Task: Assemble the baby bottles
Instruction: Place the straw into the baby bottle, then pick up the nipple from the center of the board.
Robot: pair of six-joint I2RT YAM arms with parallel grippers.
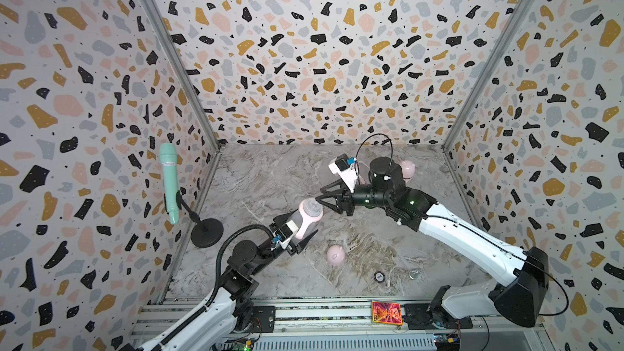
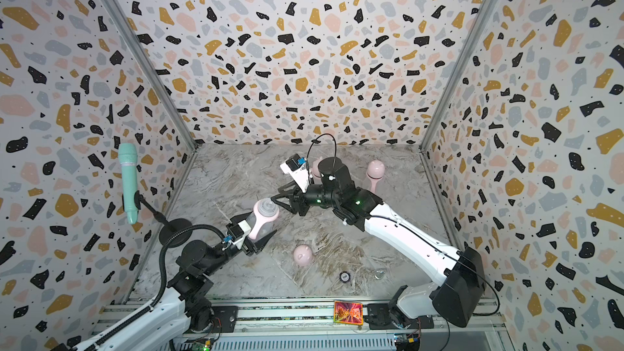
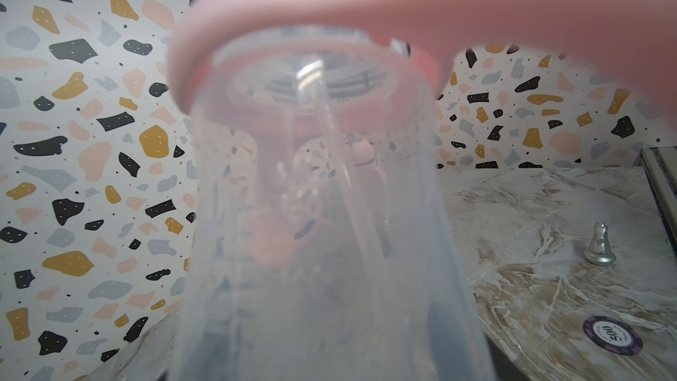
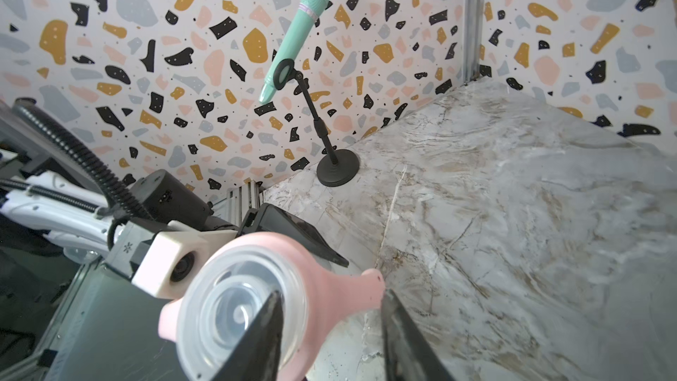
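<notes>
We hold the clear plastic baby bottle with pink handle ring point(image 1: 308, 213) in the left hand point(image 1: 299, 226), tilted above the marble worktop point(image 1: 266, 177), teat toward the right hand point(image 1: 320, 196), jaws parted and empty, likely so the pink eared dome cap point(image 1: 336, 255) below goes on next.

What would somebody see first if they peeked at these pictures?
Probably the clear plastic baby bottle with its pink handled ring, held tilted over the middle of the marble table by the left arm's jaws. Next, the tall mint-green microphone on a black stand by the left wall, and the speckled terrazzo walls all round. A pink eared dome cap lies loose on the table nearer the front.
</notes>
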